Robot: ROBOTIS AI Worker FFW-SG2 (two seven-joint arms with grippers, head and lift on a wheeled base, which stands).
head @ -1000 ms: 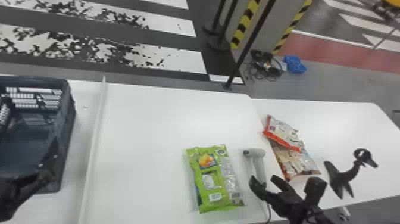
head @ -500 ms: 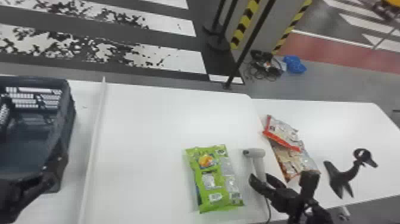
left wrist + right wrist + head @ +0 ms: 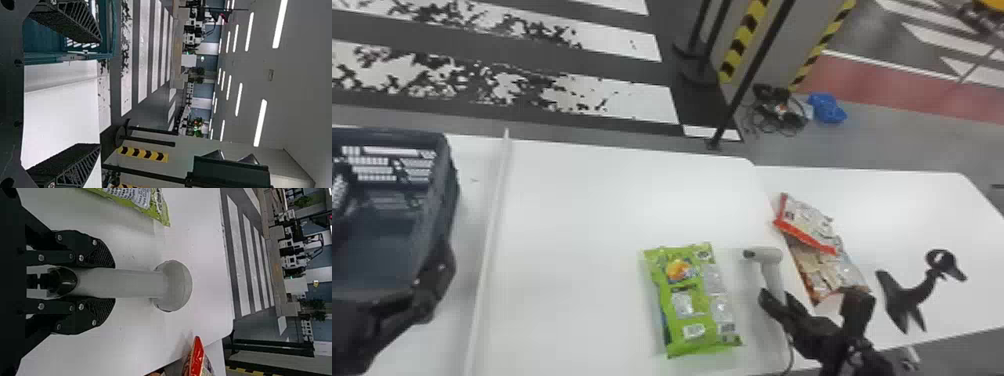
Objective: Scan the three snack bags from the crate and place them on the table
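Down at the lower right, you have the right gripper [image 3: 777, 298] closed around the scanner [image 3: 772, 270]; at lower left, the left gripper [image 3: 427, 295] stands wide open by the crate [image 3: 451, 185]. Your green snack bag [image 3: 689, 305] lies lower centre; right of the scanner, your red-edged bag [image 3: 804, 222] overlaps another bag [image 3: 827, 275]. Farther, upper right, a blue bundle [image 3: 826, 107] sits on the floor.

Head view looks down; right wrist view shares the scanner [image 3: 137, 283], closer.

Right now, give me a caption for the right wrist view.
Jaws gripping a scanner by its handle, between a green bag and a red bag.
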